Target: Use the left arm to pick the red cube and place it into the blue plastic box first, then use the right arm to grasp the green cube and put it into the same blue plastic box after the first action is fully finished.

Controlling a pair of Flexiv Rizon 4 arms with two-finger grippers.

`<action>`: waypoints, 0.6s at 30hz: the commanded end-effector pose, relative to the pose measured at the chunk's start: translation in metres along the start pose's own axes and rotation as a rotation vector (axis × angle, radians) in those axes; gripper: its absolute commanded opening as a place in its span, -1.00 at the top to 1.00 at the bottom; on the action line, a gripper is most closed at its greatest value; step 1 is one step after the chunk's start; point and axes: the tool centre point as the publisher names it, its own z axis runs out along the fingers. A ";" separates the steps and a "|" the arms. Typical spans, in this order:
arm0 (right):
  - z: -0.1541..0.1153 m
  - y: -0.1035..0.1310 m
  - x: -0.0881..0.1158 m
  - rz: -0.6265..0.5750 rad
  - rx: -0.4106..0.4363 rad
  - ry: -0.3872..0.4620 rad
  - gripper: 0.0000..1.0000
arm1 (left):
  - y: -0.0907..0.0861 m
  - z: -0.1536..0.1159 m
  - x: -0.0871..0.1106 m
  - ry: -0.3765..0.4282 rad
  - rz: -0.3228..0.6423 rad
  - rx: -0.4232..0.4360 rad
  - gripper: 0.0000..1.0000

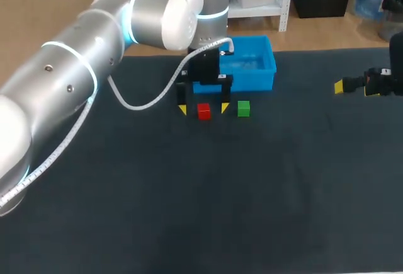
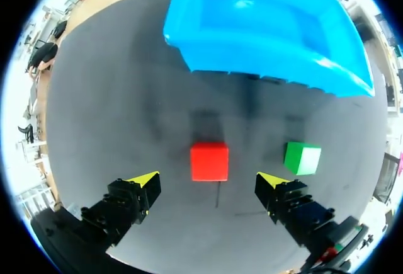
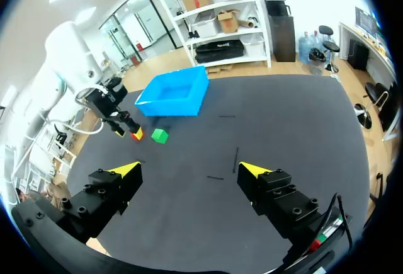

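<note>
**Surface.** You have one table [image 1: 189, 211] covered in dark grey cloth that runs to every edge. In the right wrist view a few short thin lines [image 3: 236, 159] are marked on the cloth.

**Blue plastic box** [image 1: 261, 66] [image 2: 227, 60] [image 3: 170, 105]. It stands at the far middle of the table, open side up. Its long axis runs across the table, side to side.

**Red cube** [image 1: 203, 111] [image 2: 209, 161] [image 3: 136, 135]. You will find it flat on the cloth, just in front of the box's near wall and apart from it. As a cube it has no long axis. Its faces sit roughly square to that wall.

**Green cube** [image 1: 244, 108] [image 2: 302, 158] [image 3: 160, 136]. It lies flat on the cloth beside the red cube, on its right, with a gap between them. It is turned slightly off square.

**Left gripper** [image 1: 203, 108] [image 2: 206, 178]. It is spread wide, with one yellow tip on each side of the red cube. Bare cloth shows on both sides, so it has hold of nothing. The green cube lies just outside its right finger. The left arm [image 1: 94, 66] comes in from the left, and a white cable [image 1: 145, 101] hangs in a loop below it.

**Right gripper** [image 1: 343, 87] [image 3: 189, 171]. It hangs over the right side of the table, well apart from both cubes and the box. Its fingers are wide apart, with only cloth between them.
</note>
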 end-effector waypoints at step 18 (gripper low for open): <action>0.000 0.000 0.000 -0.001 -0.001 0.001 -1.00 | -0.004 0.018 -0.005 0.015 -0.059 0.002 -1.00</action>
